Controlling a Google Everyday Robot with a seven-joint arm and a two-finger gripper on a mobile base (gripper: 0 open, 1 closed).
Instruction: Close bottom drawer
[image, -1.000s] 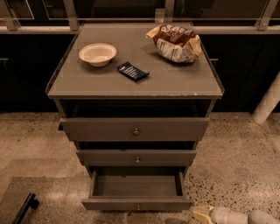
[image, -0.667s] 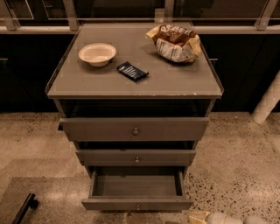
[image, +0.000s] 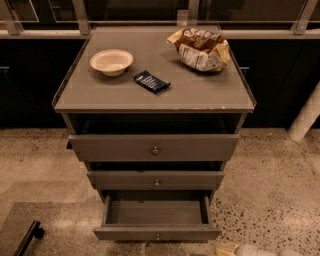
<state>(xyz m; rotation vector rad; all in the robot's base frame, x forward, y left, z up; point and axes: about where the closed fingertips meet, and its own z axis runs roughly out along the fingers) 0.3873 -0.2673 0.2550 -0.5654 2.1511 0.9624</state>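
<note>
The bottom drawer (image: 157, 233) of the grey cabinet (image: 155, 102) is pulled out. Its empty inside shows, and its flat grey front has a small round knob (image: 157, 236). The middle drawer (image: 156, 180) and the top drawer (image: 154, 148) stick out a little less. My gripper (image: 226, 248) is a pale tip at the bottom edge of the camera view. It is low and just to the right of the bottom drawer's front right corner, not touching it. The white arm (image: 262, 251) runs off to the right behind it.
On the cabinet top are a white bowl (image: 111, 61), a dark blue packet (image: 151, 81) and a crumpled chip bag (image: 200, 48). A dark mat with a black bar (image: 27, 239) lies at the lower left. A white post (image: 306, 117) stands at the right. The floor is speckled stone.
My gripper and arm have sunk a little lower toward the bottom edge of the view. The drawers and the things on the cabinet top have not moved.
</note>
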